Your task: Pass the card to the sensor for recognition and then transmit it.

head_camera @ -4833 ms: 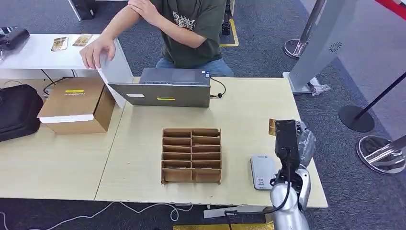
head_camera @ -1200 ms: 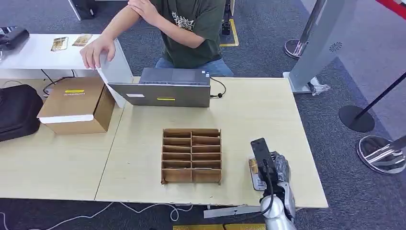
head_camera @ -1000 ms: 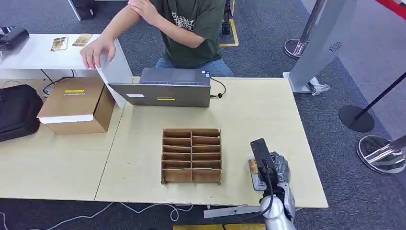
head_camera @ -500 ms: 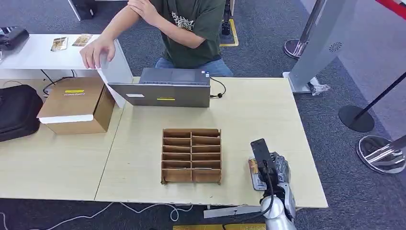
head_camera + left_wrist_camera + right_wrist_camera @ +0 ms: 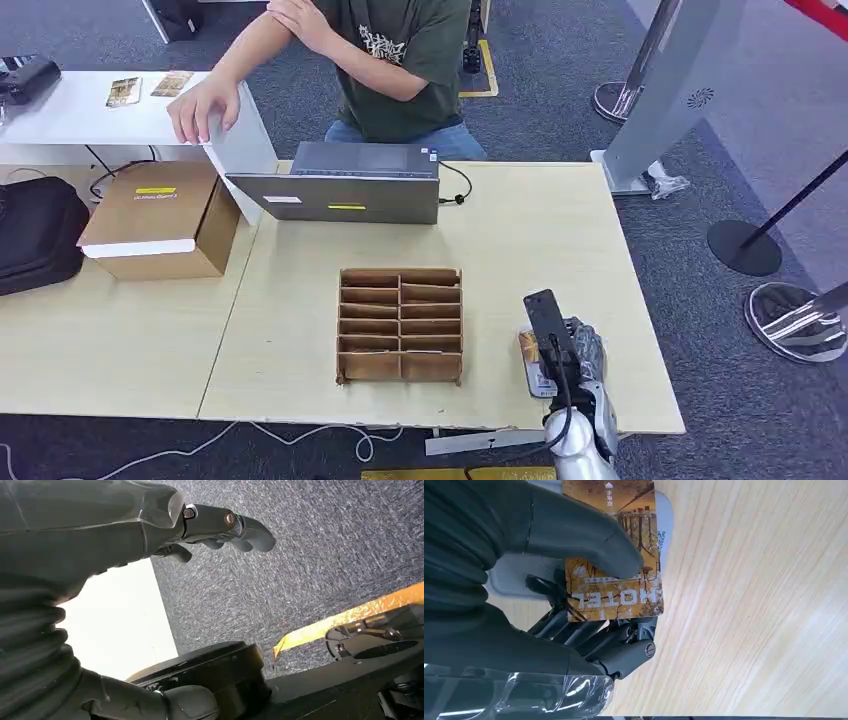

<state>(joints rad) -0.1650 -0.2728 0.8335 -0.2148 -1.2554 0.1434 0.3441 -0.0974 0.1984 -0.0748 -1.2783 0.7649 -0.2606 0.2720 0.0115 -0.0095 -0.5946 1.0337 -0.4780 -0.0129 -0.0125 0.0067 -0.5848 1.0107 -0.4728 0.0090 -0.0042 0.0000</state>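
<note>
card (image 5: 616,582): "HOTEL", seen inverted | other small print on card: unreadable

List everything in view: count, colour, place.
Hotel card: one, orange-brown, pinched over the card reader.
Card reader: one, pale grey, table's near right.
Cardboard divider tray: one, brown, table centre.
Laptop: one, grey, far edge.
Cardboard box: one, brown, left table.
Black bag: one, far left.
Loose cards: two, white side table.
Person: one, green shirt, behind laptop.
Right hand: holds the card.
Left hand: hangs above carpet, empty.
</note>
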